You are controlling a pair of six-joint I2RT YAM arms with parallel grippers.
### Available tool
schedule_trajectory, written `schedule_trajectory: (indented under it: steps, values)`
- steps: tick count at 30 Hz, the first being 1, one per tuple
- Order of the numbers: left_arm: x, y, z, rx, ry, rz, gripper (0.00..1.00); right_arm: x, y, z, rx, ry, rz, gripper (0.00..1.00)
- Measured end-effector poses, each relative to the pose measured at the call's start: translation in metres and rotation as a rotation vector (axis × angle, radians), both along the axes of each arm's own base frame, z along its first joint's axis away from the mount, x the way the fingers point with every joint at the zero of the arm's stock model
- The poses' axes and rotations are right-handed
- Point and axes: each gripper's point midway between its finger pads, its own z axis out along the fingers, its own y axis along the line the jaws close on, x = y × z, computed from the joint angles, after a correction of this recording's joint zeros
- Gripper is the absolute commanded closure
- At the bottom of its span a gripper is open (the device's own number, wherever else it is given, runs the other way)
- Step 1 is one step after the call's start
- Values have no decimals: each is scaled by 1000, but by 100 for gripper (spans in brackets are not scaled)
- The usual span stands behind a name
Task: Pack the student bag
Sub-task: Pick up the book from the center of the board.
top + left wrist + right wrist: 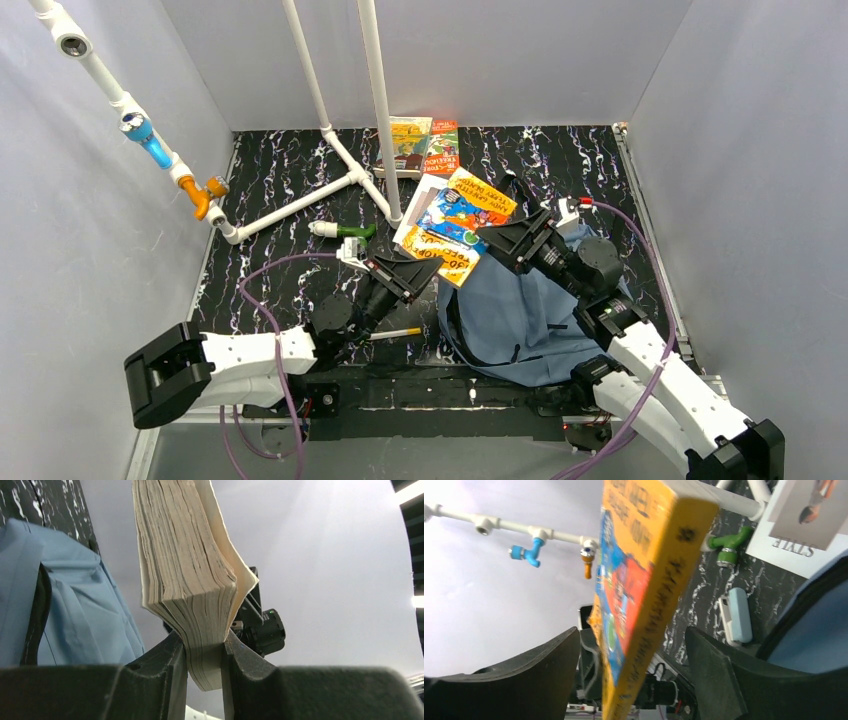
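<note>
A thick yellow-edged book (455, 222) with a blue and orange cover hangs tilted above the table, left of the slate-blue student bag (520, 315). My left gripper (418, 268) is shut on its near left corner; in the left wrist view the cream page block (190, 570) is pinched between the fingers (162, 675). My right gripper (497, 240) is open at the book's right edge. In the right wrist view the yellow spine (649, 585) passes between the wide-apart fingers (719, 675) without touching either. The bag also shows in the left wrist view (75, 610).
A white magazine (420, 200) lies under the book. Two more books (422, 142) lie at the back. A white pipe frame (345, 170) stands left of centre. A green pipe tap, a yellow pencil (398, 332) and a pale blue case (736, 615) lie on the table.
</note>
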Motion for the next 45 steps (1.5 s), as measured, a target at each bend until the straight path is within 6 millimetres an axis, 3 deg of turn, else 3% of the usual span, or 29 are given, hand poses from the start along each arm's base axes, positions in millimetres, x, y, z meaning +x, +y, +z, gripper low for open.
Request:
schedule_trajectory:
  steps: [3,4,6,7,9,11,13,16,19,22,25,26,29,31,34,39,45]
  values:
    - [-4,-8,-8,4,26,-43,100,3,2,8,67,-5,0,45]
    - [-4,-9,-11,4,35,-49,100,4,3,8,79,1,0,57]
    - [-3,-10,-10,-11,44,-51,100,8,5,1,104,40,-3,92]
    - [-3,-9,-9,-15,44,-50,94,10,6,-2,113,59,-3,99]
    - [-1,-9,-11,-14,52,-45,70,11,7,-4,159,96,-3,99]
    - [-1,-10,-15,3,62,-45,53,10,6,-9,188,120,-11,99]
    - [1,-11,-18,27,66,-34,42,9,3,-16,204,148,-21,99]
    - [4,-12,-15,38,65,-19,38,6,-2,-26,214,181,-43,99]
    - [7,-13,-14,40,69,-5,42,4,-6,-26,220,186,-63,99]
    - [9,-14,-12,46,63,5,58,3,-8,-23,222,174,-73,99]
    - [11,-15,-14,75,53,17,92,3,-8,-21,221,174,-73,99]
    - [11,-15,-16,80,54,18,100,3,-8,-20,218,173,-72,91]
    - [12,-15,-13,74,47,20,100,4,-6,-21,172,167,-67,46]
    - [12,-14,-13,82,41,29,100,5,-5,-20,107,151,-61,23]
    - [10,-3,-14,114,11,51,100,1,-7,-22,-66,104,-38,5]
    - [3,46,-14,169,-21,146,100,-4,-32,-25,-390,17,-64,2]
    - [-5,108,24,361,8,268,100,-16,-55,-65,-719,23,37,7]
